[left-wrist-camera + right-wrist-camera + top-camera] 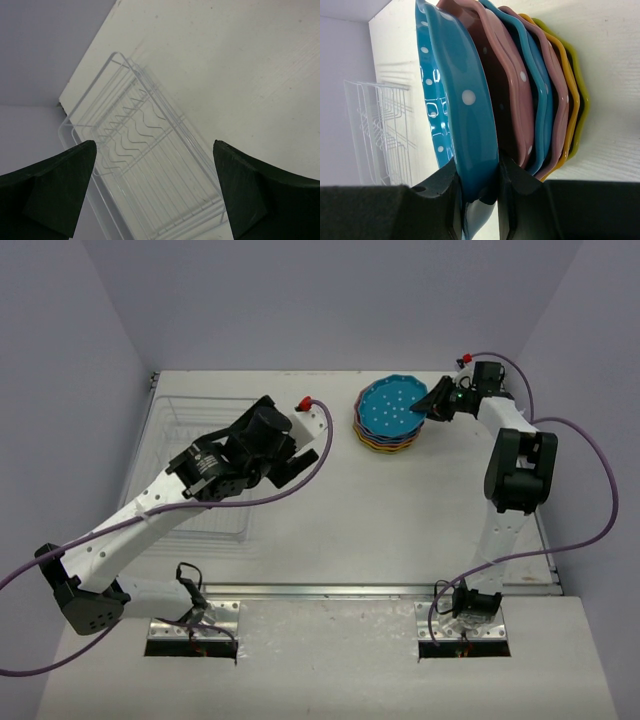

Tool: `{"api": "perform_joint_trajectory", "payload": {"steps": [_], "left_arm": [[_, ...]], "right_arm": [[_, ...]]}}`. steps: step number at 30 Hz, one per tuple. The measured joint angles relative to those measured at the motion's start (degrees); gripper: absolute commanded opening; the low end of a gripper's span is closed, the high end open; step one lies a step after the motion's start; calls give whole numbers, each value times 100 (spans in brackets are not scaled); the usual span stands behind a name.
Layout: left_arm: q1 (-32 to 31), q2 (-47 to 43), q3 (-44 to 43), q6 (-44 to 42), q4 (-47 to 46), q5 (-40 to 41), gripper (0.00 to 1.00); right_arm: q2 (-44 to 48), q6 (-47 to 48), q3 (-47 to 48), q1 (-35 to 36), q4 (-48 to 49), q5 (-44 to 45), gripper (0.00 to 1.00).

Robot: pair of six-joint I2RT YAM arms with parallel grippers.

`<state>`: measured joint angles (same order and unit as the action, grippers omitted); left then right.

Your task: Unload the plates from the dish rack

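By the far edge of the table [400,530]: one pile of plates [385,438], a bit right of the middle, round with wavy rims
Top of the pile: blue plate [392,407] with white dots, face up
Under it, going down: pink plate [500,75], second blue plate [540,115], second pink plate [557,100], orange plate [572,100], yellow-green plate [585,105] at the very bottom, all tucked close together
Right gripper [437,403]: at the right side of the pile, jaws pinching the rim of the top blue plate, one finger on the face and one under it
Top plate and the pink one below: sitting on it or just off it, cannot tell which
Dish rack [185,420]: near the far left corner of the table, long side along the left edge, thin shiny wire with wavy wires in the bottom, well apart from the pile
Left gripper [285,465]: up over the right side of the dish rack, not touching it, jaws spread wide apart
Left arm: reaching from the near left corner across the rack
Purple cable [590,530]: hanging in a loop beside the right arm
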<state>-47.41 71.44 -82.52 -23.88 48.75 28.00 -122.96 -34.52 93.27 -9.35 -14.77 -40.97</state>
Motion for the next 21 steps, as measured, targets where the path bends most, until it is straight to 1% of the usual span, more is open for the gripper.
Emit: {"api": "perform_joint_trajectory", "payload": {"steps": [2,4,5,6,7,8,9,10,11,15,18,21], "left_arm": [[203,4,-2,210,119,-188,100],[377,4,-4,375,180,-372,100],[472,4,-4,448,203,-455,100],[568,4,-4,513,225,-527,100],[652,3,-4,572,246,-590,100],[731,2,-4,624,266,-654,100],[803,-2,-4,668,286,-715,100],[868,-11,-4,711,306,-773,100],[923,-24,-4,755,324,-825,100],[1188,-97,-4,902,379,-1070,100],[1542,-135,-4,1063,415,-1375,100],[2118,-138,3,1290,460,-1892,100]], "right_arm": [[-12,4,16,11,8,24,21],[-48,12,75,14,6,41,39],[-68,-2,117,14,5,29,45],[-80,-19,168,14,4,-4,57],[-83,-24,237,14,-4,-31,66],[-83,-16,327,16,-14,-60,74],[-83,-12,423,19,-25,-67,79],[-83,-3,518,21,-37,-60,82],[-82,12,604,22,-53,-49,89],[-19,133,792,22,-217,84,98],[175,354,875,22,-478,337,99],[610,744,1004,22,-866,782,99]]}}
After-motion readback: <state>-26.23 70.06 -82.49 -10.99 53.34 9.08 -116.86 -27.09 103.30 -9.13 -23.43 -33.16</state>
